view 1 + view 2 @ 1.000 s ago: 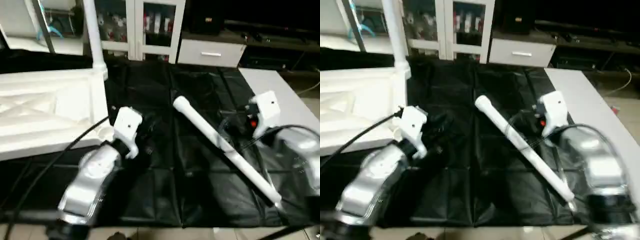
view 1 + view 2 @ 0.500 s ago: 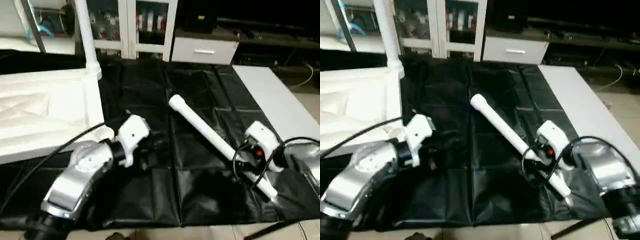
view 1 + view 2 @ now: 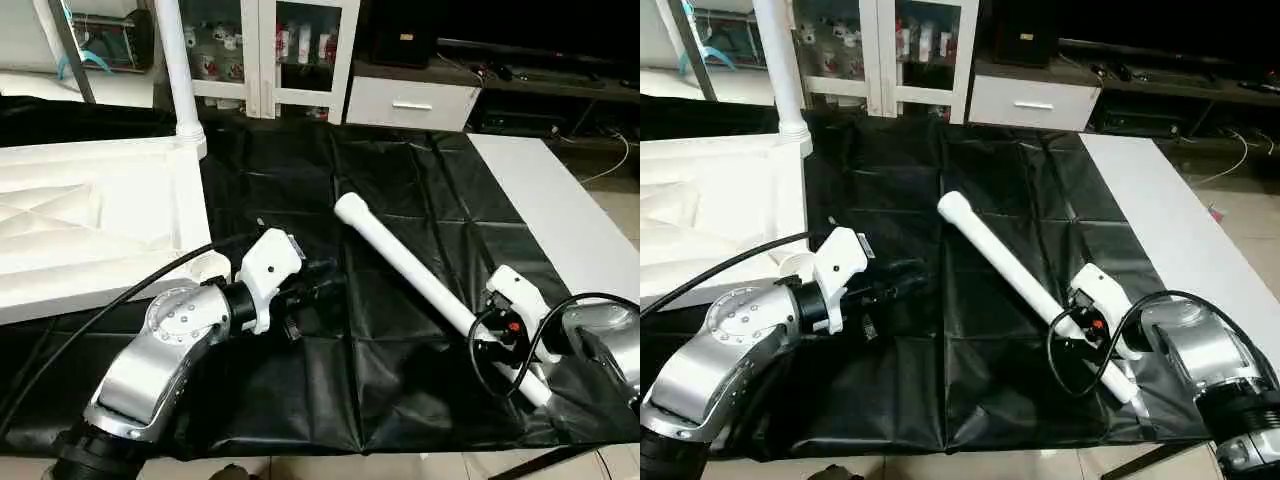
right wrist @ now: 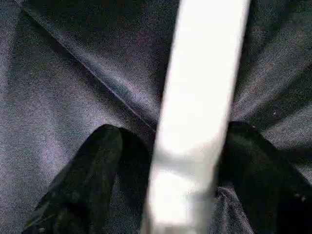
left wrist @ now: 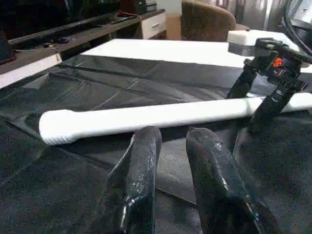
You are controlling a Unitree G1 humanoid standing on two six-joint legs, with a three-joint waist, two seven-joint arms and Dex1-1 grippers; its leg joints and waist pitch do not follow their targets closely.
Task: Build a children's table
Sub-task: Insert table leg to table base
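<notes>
The white tabletop point(image 3: 90, 230) lies at the left with its ribbed underside up. One white leg point(image 3: 178, 70) stands upright in its far corner socket. A second leg point(image 3: 400, 260) lies diagonally on the black sheet point(image 3: 390, 160). My right gripper point(image 3: 500, 352) is down over this leg near its narrow end. In the right wrist view the leg point(image 4: 200, 97) runs between the two fingers point(image 4: 97, 180), which have not yet closed on it. My left gripper point(image 5: 173, 134) hovers low beside the tabletop's near corner and points at the lying leg point(image 5: 146, 117). Its fingers are slightly apart and hold nothing.
A white cabinet with glass doors point(image 3: 270, 50) and a white drawer unit point(image 3: 410, 100) stand at the back. A white surface point(image 3: 560, 210) borders the sheet on the right. A black cable point(image 3: 100, 310) trails from my left arm across the tabletop's near edge.
My right gripper has come down from above the sheet onto the narrow end of the lying leg. My left arm has swung lower, toward the leg. The camera has shifted.
</notes>
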